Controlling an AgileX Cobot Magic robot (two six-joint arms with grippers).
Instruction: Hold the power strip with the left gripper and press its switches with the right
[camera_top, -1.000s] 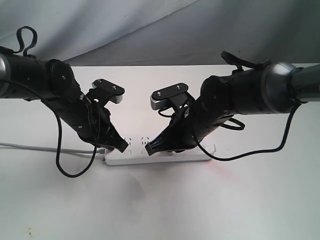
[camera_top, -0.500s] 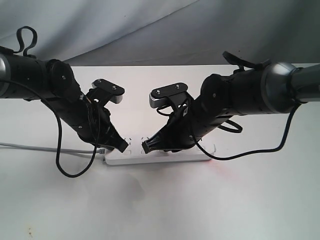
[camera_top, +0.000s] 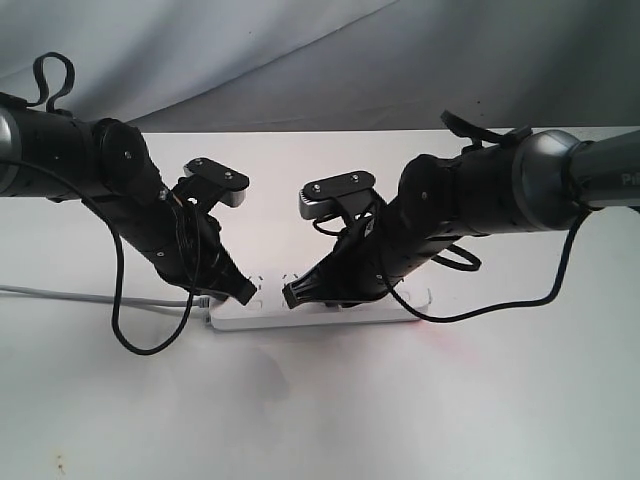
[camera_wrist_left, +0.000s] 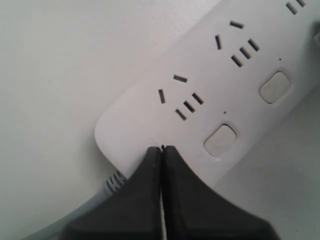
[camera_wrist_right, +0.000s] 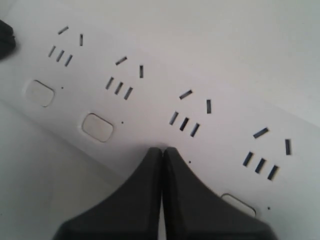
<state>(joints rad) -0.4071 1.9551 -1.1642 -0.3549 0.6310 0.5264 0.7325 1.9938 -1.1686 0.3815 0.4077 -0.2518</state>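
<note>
The white power strip (camera_top: 330, 317) lies flat on the table between both arms. My left gripper (camera_top: 247, 293) is shut, and its tips (camera_wrist_left: 161, 148) rest on the strip's (camera_wrist_left: 150, 120) rounded end, right beside the grey cord (camera_wrist_left: 107, 186). Two switches (camera_wrist_left: 220, 140) (camera_wrist_left: 274, 87) show beyond that end. My right gripper (camera_top: 291, 296) is also shut, with its tips (camera_wrist_right: 162, 150) down on the strip's (camera_wrist_right: 150, 105) switch row. They cover the spot between one switch (camera_wrist_right: 97, 127) and another (camera_wrist_right: 239, 204). A further switch (camera_wrist_right: 40, 93) lies farther along.
The strip's grey cord (camera_top: 60, 293) runs left across the white table (camera_top: 400, 420). Thin black cables (camera_top: 130, 340) (camera_top: 500, 305) loop under the left arm and the right arm. A grey cloth backdrop (camera_top: 300, 60) hangs behind the table.
My right gripper has slid a little to the left along the strip, closer to the left gripper. The left gripper and the strip have not moved.
</note>
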